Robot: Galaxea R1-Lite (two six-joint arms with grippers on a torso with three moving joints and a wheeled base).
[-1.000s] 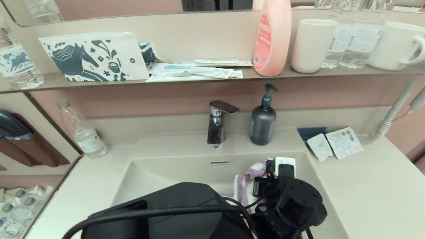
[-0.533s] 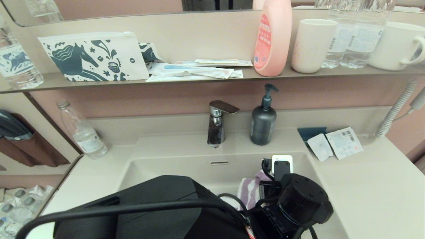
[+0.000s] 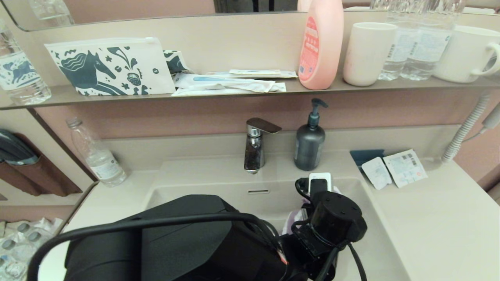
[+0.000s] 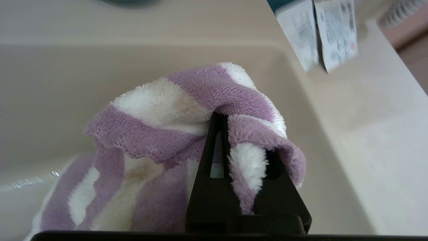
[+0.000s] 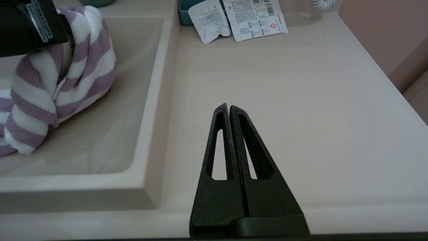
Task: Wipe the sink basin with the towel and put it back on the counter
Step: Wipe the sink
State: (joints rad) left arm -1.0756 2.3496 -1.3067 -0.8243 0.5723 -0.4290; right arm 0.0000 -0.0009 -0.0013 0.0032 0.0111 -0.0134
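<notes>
The print on the sachets (image 5: 235,18) and bottle labels is illegible.

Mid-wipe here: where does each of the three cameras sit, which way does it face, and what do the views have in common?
Head: on the robot's head, facing forward and down at the sink basin; the left arm fills the foreground.
Left wrist: behind the left pincer, which grips the towel inside the basin.
Right wrist: behind the shut right pincer, facing across the counter.
Shared: both wrist views show the towel and the sachets.
</notes>
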